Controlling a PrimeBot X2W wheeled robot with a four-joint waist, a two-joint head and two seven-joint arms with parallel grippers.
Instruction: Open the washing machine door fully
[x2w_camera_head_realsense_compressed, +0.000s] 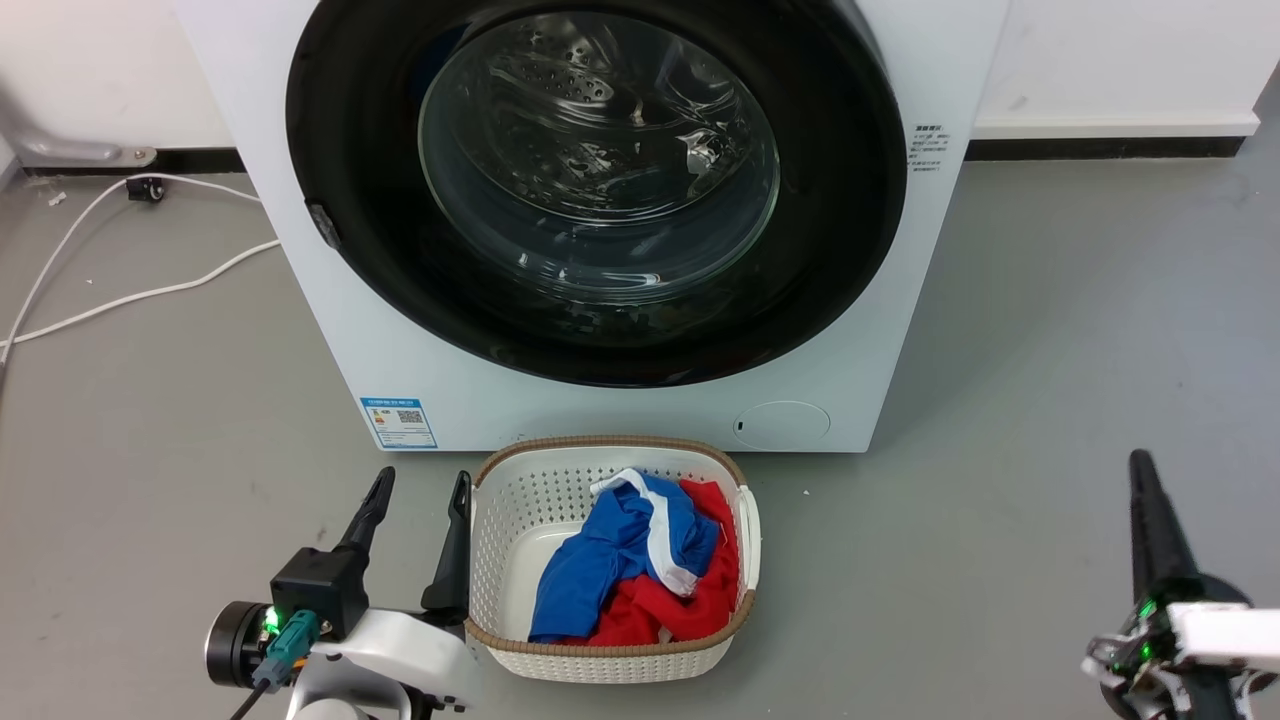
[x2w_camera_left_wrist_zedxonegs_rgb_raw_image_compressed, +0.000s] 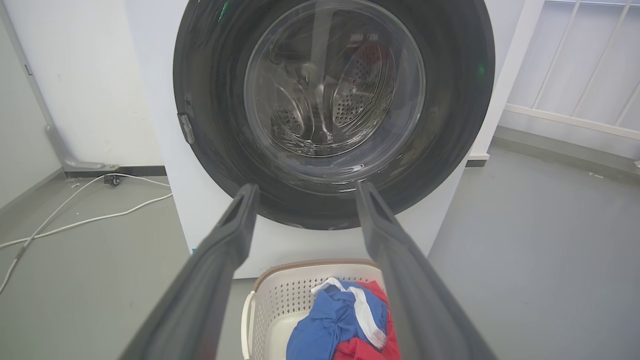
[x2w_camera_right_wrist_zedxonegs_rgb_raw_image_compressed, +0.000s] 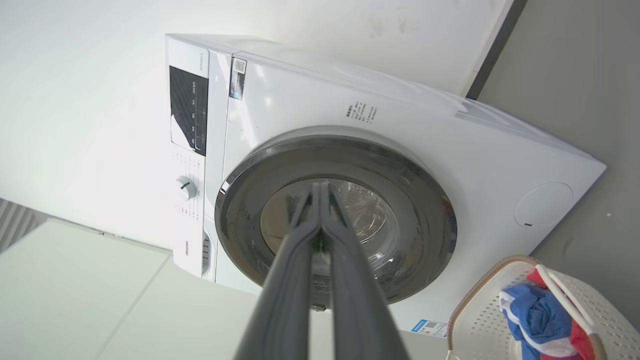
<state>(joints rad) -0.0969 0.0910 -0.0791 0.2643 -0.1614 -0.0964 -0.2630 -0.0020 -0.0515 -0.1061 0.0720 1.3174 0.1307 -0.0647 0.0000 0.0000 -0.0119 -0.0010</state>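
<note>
The head view looks forward and steeply down at the front of the washing machine (x2w_camera_head_realsense_compressed: 620, 415), near, with its top cropped. The left wrist view sits low, squarely facing the washing machine door (x2w_camera_left_wrist_zedxonegs_rgb_raw_image_compressed: 332, 100). The right wrist view, rolled sideways, looks from the right, farther off. All share the door and the laundry basket (x2w_camera_head_realsense_compressed: 510, 520).

Smooth grey floor (x2w_camera_head_realsense_compressed: 1010, 380) spreading all round the left gripper (x2w_camera_head_realsense_compressed: 423, 478), white cables (x2w_camera_head_realsense_compressed: 160, 290) trailing on it ahead and to its left, white wall (x2w_camera_head_realsense_compressed: 1120, 60) with black skirting (x2w_camera_head_realsense_compressed: 1100, 148) far ahead, white slatted railing (x2w_camera_left_wrist_zedxonegs_rgb_raw_image_compressed: 570, 120) off to its right, soft even light
</note>
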